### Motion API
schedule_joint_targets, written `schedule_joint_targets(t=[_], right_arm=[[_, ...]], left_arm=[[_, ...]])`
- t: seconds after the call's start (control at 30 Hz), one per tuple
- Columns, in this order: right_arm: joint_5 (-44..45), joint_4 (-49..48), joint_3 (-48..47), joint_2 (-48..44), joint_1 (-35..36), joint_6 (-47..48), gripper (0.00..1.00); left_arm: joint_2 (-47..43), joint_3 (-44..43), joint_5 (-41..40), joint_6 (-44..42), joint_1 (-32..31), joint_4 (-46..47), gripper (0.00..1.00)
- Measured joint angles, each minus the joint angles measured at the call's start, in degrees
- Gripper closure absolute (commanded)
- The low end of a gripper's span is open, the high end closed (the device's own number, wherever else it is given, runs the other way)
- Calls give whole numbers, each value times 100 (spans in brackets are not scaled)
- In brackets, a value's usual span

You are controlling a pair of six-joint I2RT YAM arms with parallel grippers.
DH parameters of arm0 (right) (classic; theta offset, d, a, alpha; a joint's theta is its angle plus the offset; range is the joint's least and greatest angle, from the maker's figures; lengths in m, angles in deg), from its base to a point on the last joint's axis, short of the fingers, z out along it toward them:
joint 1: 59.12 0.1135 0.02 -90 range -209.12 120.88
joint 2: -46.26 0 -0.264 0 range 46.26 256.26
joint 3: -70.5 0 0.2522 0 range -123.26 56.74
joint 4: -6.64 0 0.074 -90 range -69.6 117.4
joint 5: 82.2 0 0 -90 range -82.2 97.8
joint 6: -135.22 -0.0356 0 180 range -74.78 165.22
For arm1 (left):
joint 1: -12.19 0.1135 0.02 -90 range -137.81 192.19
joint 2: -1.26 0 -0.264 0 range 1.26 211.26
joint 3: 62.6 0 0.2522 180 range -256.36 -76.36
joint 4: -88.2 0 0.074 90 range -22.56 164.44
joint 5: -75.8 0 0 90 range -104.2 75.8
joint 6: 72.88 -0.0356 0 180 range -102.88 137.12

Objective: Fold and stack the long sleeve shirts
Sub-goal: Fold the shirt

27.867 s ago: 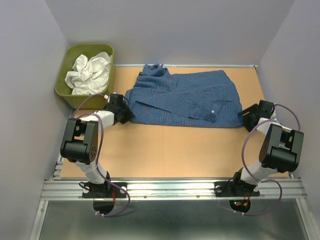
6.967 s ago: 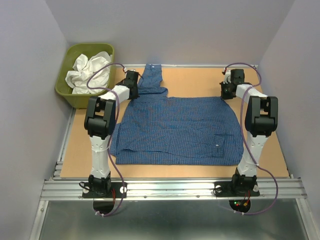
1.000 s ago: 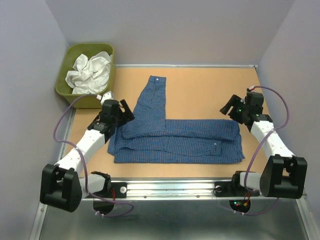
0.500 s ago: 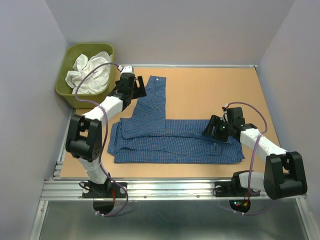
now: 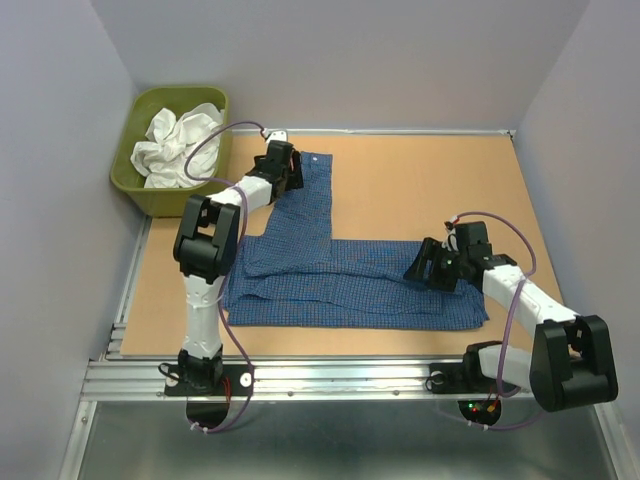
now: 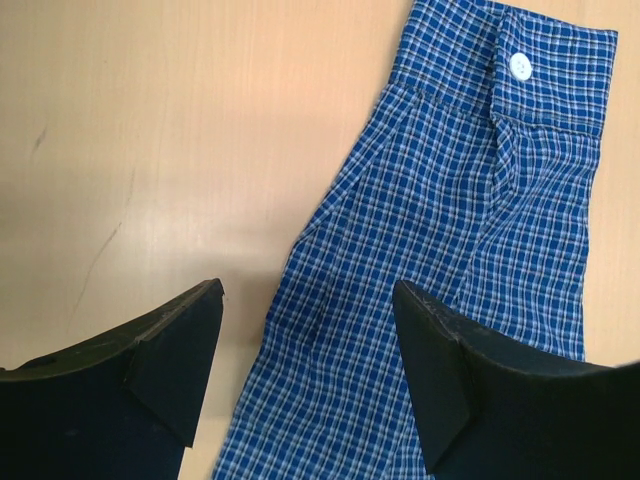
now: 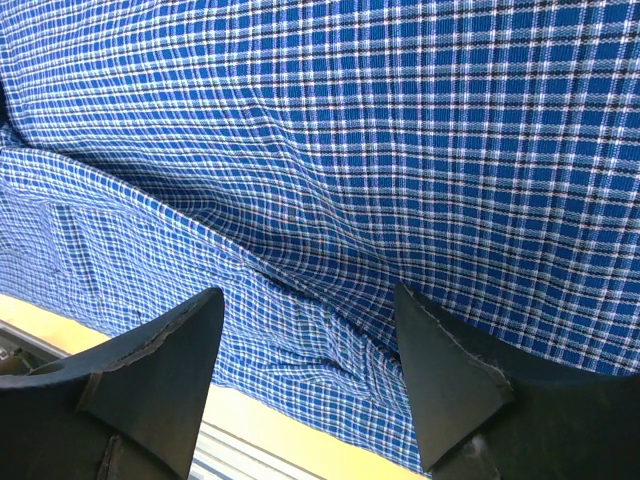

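Observation:
The dark blue checked shirt (image 5: 350,285) lies folded into a long band near the table's front, with one sleeve (image 5: 305,200) stretched toward the back. The sleeve cuff and its pale button (image 6: 519,66) show in the left wrist view. My left gripper (image 5: 290,168) is open and empty, just above the sleeve (image 6: 450,250) near the cuff. My right gripper (image 5: 428,264) is open and empty, over the shirt's right part (image 7: 330,170). The white garment (image 5: 180,145) lies crumpled in the olive-green tub (image 5: 135,180).
The tub stands at the back left corner. Grey walls close in the table on three sides. A metal rail (image 5: 350,378) runs along the front edge. Bare wooden tabletop (image 5: 430,180) lies right of the sleeve.
My left gripper has moved back and right, from beside the shirt's left edge up to the sleeve cuff. My right gripper has moved in from the right side to over the shirt's right end.

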Motion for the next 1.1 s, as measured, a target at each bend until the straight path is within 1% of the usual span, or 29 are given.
schedule_joint_targets(t=[0.17,0.3,0.37,0.47,0.53,0.57,0.63,0.67,0.73,0.77,0.8,0.83,0.87,0.9,0.97,1.1], right_arm=[[-4,4,0,-15,0,15,26],[-4,9,0,-48,0,33,26],[-11,9,0,-50,0,39,26],[-28,11,0,-85,0,46,26],[-26,11,0,-146,0,50,26],[-24,11,0,-175,0,52,26],[-20,13,0,-236,0,70,26],[-13,13,0,-262,0,87,26],[22,13,0,-323,0,111,26],[28,13,0,-343,0,122,26],[37,13,0,-358,0,136,26],[42,13,0,-369,0,146,26],[42,13,0,-376,0,151,26],[39,13,0,-378,0,155,26],[44,13,0,-378,0,157,26],[87,35,-2,-426,0,170,26]], left_arm=[[352,-404,-308,-55,-131,-116,21],[520,-590,-494,4,-203,-404,21],[719,-839,-546,70,-227,-636,21],[922,-1097,-588,190,-254,-835,25],[966,-1204,-599,267,-278,-981,31],[975,-1228,-605,293,-280,-1023,38],[977,-1244,-616,365,-304,-1108,48],[977,-1246,-627,413,-317,-1126,59],[977,-1246,-640,463,-326,-1141,71],[977,-1246,-643,485,-328,-1147,81],[977,-1246,-643,503,-334,-1147,86],[977,-1246,-651,535,-343,-1147,89],[973,-1246,-651,553,-352,-1150,95],[973,-1246,-651,553,-356,-1154,98],[951,-1246,-651,549,-358,-1185,100],[717,-1200,-619,518,-385,-1539,100]])
